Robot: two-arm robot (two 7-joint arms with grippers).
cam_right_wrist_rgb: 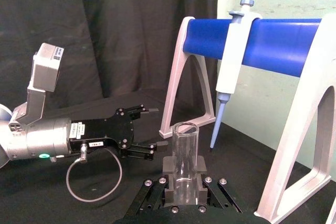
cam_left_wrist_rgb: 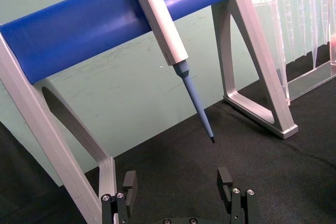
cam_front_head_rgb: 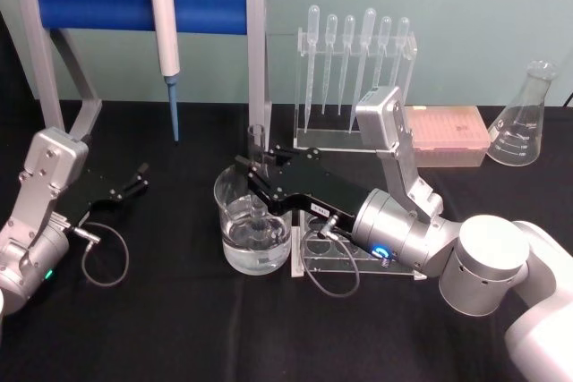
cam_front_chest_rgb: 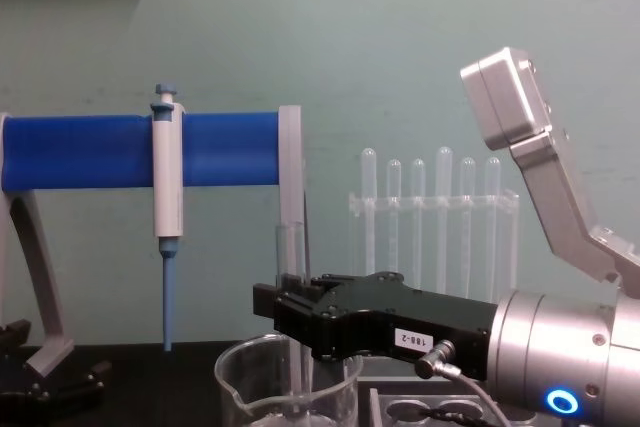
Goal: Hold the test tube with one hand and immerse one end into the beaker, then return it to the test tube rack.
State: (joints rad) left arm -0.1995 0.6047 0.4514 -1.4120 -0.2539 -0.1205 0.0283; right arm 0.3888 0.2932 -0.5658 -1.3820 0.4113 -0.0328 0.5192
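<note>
Two tools: the right black two-fingered tool (cam_front_head_rgb: 257, 183) works over the middle of the black worktop (cam_front_head_rgb: 179, 328); the left black tool (cam_front_head_rgb: 134, 181) sits low at the left side, idle
Rack: a clear acrylic test tube rack (cam_front_head_rgb: 302, 261) lies under the right wrist, just beside the beaker, so the way back looks short
Beaker: the wide clear glass beaker with a spout (cam_front_head_rgb: 235, 239) has clear liquid in its lower part
Tube: the clear round-bottomed glass test tube (cam_right_wrist_rgb: 185, 150) stands upright with its lower end inside the beaker, seemingly in the liquid; held upright, it stays off the glass wall
Right tool state: clamped on the tube below its rim, which stands free above the fingers
Left tool state: fingers (cam_left_wrist_rgb: 226, 179) spread apart, nothing between them
Step, as I judge it: the dip is in hand; a straight lift should come before any move sideways to the rack
Farther back: a white-and-blue pipettor (cam_front_head_rgb: 164, 33) hangs from a blue padded bar on a grey stand (cam_front_head_rgb: 89, 2)
Farthest: thin plastic bulb-topped pipettes (cam_front_head_rgb: 354, 60) stand in a row by the wall
</note>
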